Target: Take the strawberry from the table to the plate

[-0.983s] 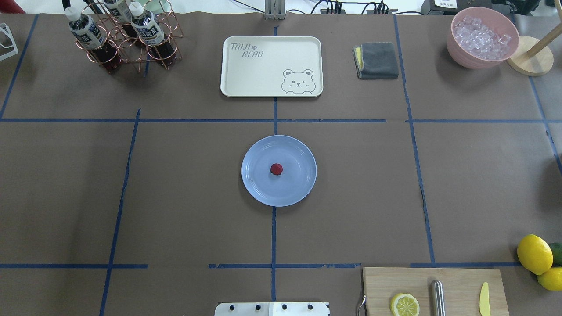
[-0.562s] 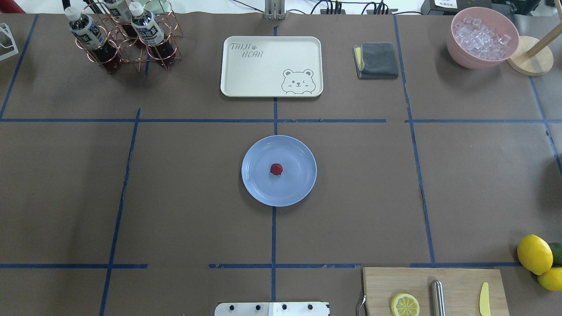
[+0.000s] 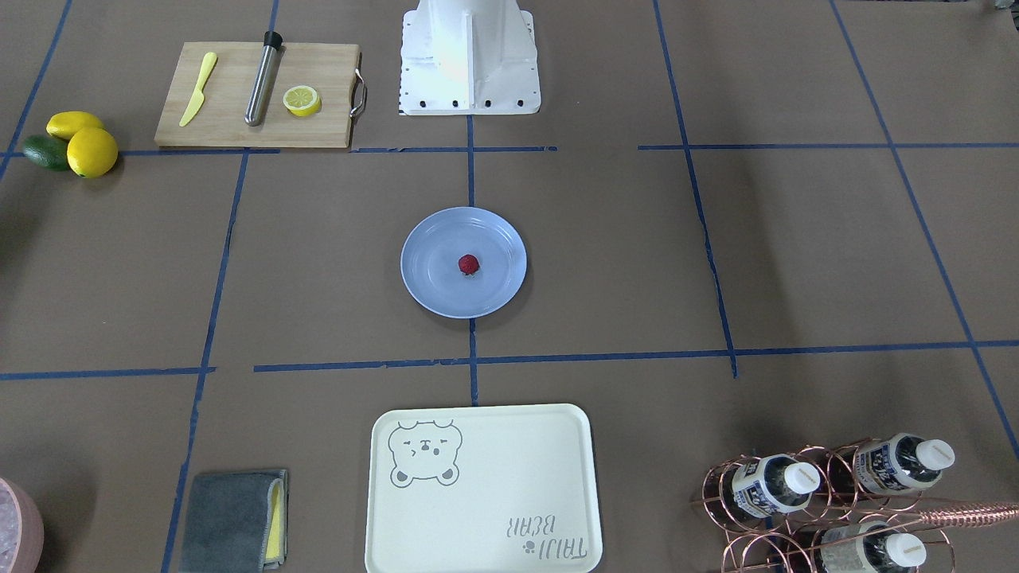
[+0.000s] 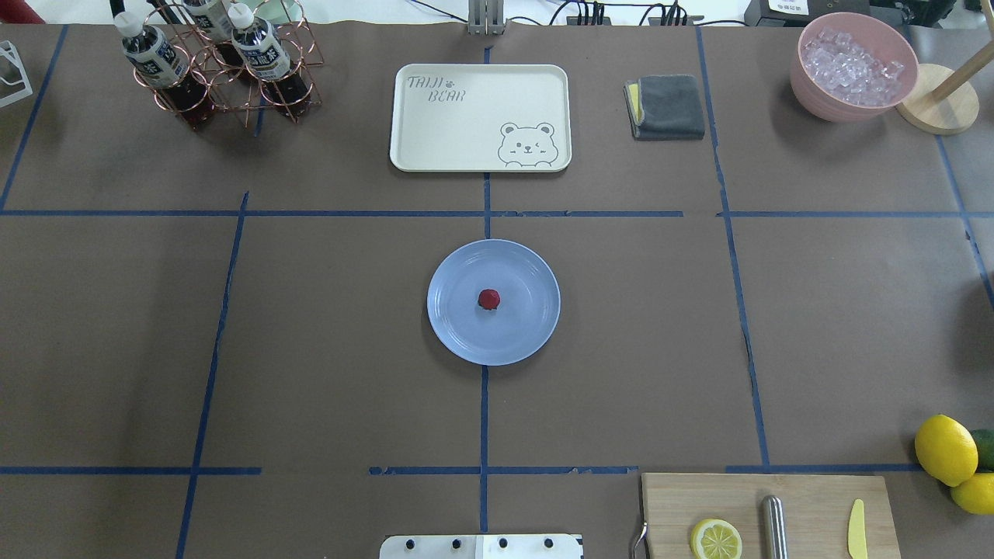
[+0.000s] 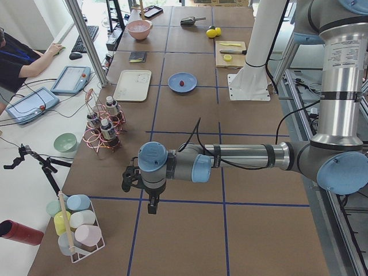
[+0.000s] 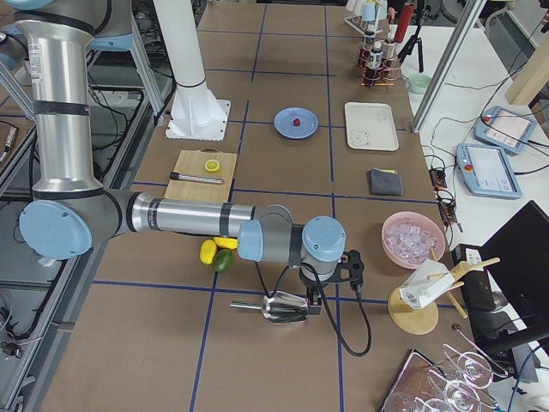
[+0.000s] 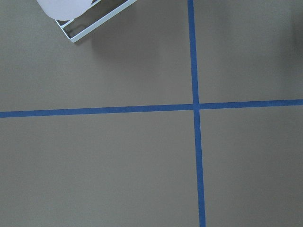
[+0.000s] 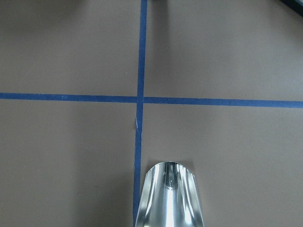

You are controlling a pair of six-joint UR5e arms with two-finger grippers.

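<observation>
— What is taking up the most room?

— The table [image 4: 311,349], brown with blue tape lines, is carrying everything. Both arms are reaching well away from the plate [image 4: 528,330], one toward each end of the table. The left gripper [image 5: 151,206] is hanging over bare paper. The right gripper [image 6: 316,300] is hovering high above a metal scoop [image 6: 283,307]. I cannot tell whether either claw is clenched or released.

— And what is sitting around the plate?

— Going by the overhead view, one cream bear tray [image 4: 466,132] is lying beyond the plate, on its far side from the robot. One wooden cutting board [image 4: 815,497] is sitting on the plate's near right. It is carrying one steel cylinder [image 4: 773,528], one yellow knife [image 4: 856,528] and one lemon half [image 4: 716,538]. One pink bowl [image 4: 808,93] of ice is standing well off to the plate's far right. One copper rack [image 4: 233,105] is holding three bottles [image 4: 151,54] off to the plate's far left. One folded grey cloth [image 4: 672,105] is lying beyond the plate and somewhat to the right.

— Any fruit?

— Two whole lemons [image 4: 946,449] and one green fruit [image 4: 985,449] are clustering together, well apart from the plate on its right. One strawberry [image 4: 488,299] is resting at the plate's centre, on the blue surface and away from the rim.
</observation>
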